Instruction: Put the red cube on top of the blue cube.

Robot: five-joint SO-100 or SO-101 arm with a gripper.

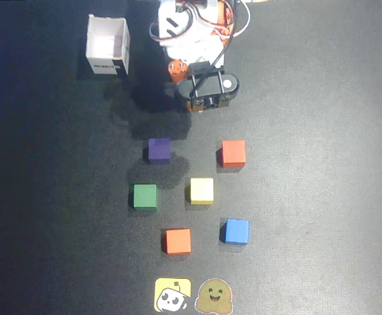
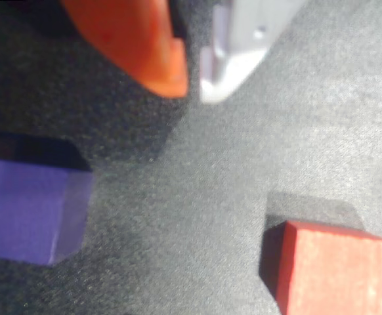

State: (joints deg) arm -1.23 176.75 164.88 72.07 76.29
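Jaws nearly closed, gripping nothing, above the table. In the wrist view the small red plastic cube (image 2: 335, 269) lies near-right of the fingertips, well apart. Small bright blue cube (image 1: 236, 231) sits farther off, same side

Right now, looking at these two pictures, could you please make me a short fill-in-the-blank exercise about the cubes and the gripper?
1. In the overhead view, the cube directly left of the yellow cube is ____.
2. The blue cube sits right of the ____ cube.
3. The white box near the arm's base stands ____ of it.
4. The gripper hangs between the purple cube and the ____ cube.

Missing words: green; orange; left; red
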